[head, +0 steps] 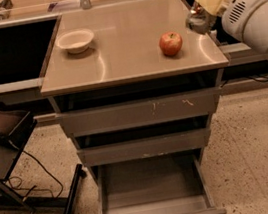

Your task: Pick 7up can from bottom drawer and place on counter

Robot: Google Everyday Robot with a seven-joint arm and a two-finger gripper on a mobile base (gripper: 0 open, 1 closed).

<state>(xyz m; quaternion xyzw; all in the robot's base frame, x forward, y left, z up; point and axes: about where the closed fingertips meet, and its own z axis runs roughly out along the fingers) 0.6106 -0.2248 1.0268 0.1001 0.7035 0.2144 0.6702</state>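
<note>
The bottom drawer (155, 209) is pulled open, and its tray shows nothing inside. The counter (125, 54) tops the cabinet. My gripper (203, 11) comes in from the right, above the counter's right edge, beside the red apple. It is shut on the 7up can (197, 19), a silvery can held tilted well above the counter's far right side. The white arm (256, 18) hides part of the can's top.
A red apple (170, 43) sits on the counter's right half and a white bowl (75, 40) on its left rear. The two upper drawers (140, 113) are slightly open. A dark chair and cables (8, 144) stand on the floor at left.
</note>
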